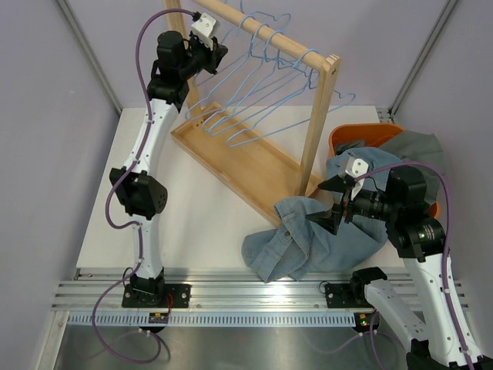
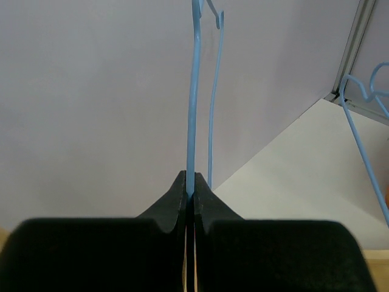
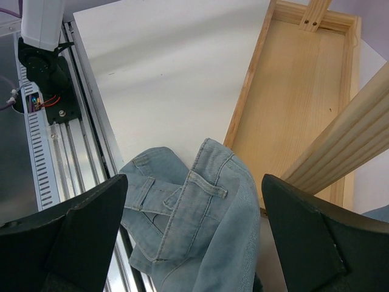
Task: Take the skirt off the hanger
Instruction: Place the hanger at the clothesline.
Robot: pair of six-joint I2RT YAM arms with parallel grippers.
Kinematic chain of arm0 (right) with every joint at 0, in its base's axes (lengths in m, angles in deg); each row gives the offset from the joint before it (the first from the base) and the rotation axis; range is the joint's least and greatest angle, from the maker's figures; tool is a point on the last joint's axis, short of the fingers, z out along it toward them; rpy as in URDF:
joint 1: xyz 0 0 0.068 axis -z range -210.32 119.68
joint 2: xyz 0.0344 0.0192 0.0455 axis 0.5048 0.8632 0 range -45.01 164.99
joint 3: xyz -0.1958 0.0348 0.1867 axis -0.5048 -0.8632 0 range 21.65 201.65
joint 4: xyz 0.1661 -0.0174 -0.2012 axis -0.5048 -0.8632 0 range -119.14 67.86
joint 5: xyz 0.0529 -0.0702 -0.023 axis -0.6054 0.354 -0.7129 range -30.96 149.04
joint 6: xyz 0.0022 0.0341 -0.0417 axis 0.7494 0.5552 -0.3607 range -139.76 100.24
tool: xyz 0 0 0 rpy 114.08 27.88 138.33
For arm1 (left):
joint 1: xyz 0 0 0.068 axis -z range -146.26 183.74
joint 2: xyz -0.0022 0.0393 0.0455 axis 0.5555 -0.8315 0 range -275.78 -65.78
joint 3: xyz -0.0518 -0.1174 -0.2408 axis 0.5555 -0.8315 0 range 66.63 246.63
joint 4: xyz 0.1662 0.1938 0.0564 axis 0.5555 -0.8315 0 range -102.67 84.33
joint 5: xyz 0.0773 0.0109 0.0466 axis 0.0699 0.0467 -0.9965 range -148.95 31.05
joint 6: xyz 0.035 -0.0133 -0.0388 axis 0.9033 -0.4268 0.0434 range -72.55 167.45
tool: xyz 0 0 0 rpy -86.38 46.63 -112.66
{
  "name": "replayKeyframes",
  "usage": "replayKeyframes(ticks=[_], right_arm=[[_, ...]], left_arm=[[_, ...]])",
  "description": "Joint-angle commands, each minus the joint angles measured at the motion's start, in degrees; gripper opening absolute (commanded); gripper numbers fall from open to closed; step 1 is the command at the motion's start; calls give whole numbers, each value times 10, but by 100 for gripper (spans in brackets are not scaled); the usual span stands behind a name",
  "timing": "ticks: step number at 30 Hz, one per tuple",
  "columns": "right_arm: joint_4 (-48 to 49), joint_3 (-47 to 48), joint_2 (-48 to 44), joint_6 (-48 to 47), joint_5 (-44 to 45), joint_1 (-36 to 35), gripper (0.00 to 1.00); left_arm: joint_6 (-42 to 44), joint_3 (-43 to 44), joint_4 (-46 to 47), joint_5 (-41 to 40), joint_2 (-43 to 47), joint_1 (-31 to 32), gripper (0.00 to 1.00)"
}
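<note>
Skirt of faded denim lies crumpled; left jaws pinch hanger, right jaws wide open.

Wooden rack on white table; orange basket right, grey cloth touching it.

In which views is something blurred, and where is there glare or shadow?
Top view: sharp, even light, glare on the metal rail. Left wrist view: left fingers near the lens soft, hanger wire clear. Right wrist view: right fingers blurred, denim skirt sharp, soft shadow on the table.
</note>
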Motion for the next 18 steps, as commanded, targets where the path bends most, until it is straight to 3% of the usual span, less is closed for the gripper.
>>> replayKeyframes(ticks=[1,12,18], right_arm=[[22,-7,-11,12,-16,9,99],[26,-19,-15,18,-24,15,99],[23,-19,-14,13,-22,16,99]], left_arm=[[-1,28,67,-1,4,0,0],[11,15,93,16,45,-1,0],[32,-90,116,18,118,0,0]])
